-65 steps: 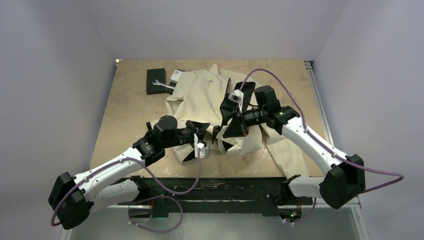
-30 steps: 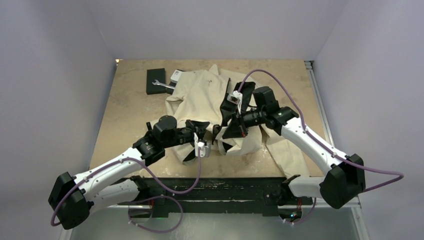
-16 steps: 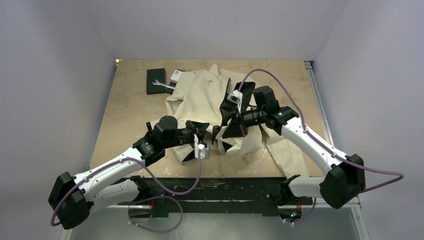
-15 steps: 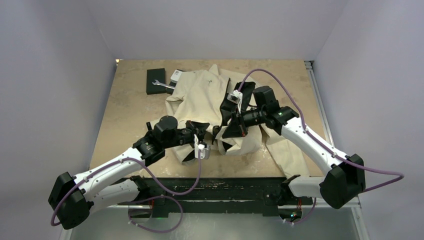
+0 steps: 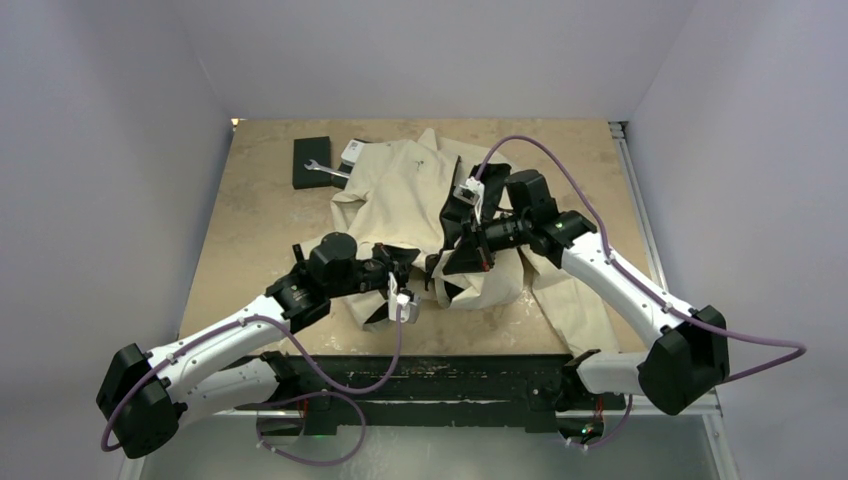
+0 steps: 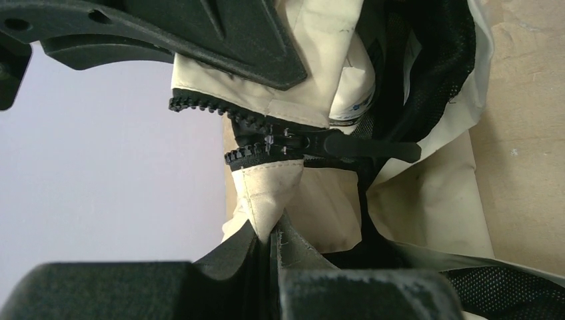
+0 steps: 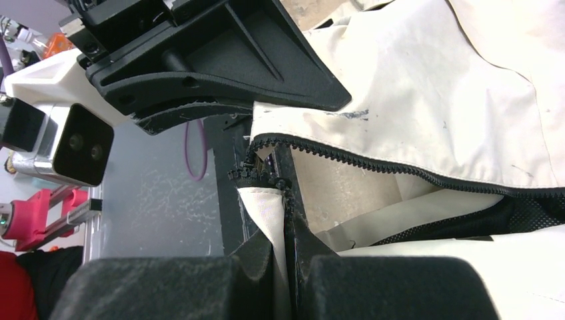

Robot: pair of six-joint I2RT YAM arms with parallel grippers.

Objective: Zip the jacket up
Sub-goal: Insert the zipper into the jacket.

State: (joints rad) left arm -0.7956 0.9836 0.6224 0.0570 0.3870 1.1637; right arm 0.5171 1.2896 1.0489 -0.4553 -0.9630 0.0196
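Note:
The cream jacket (image 5: 405, 185) lies spread across the table's middle, with its black lining showing at the open front. Both grippers meet at its bottom hem near the front edge. My left gripper (image 6: 273, 239) is shut on a cream corner of the hem just below the black zipper slider (image 6: 292, 142), whose pull tab (image 6: 373, 148) points right. My right gripper (image 7: 285, 241) is shut on the other hem corner, pinching cream fabric and zipper tape. The open zipper teeth (image 7: 373, 160) run away to the right. From above, the left gripper (image 5: 412, 262) and right gripper (image 5: 440, 268) sit almost tip to tip.
A black box (image 5: 312, 162) with a wrench (image 5: 327, 171) on it stands at the back left, next to a small white object (image 5: 353, 150). The jacket's sleeve (image 5: 575, 305) trails toward the table's near right edge under the right arm.
Both grippers have shifted very slightly at the hem, the left one a touch downward. Both grips on the fabric are unchanged.

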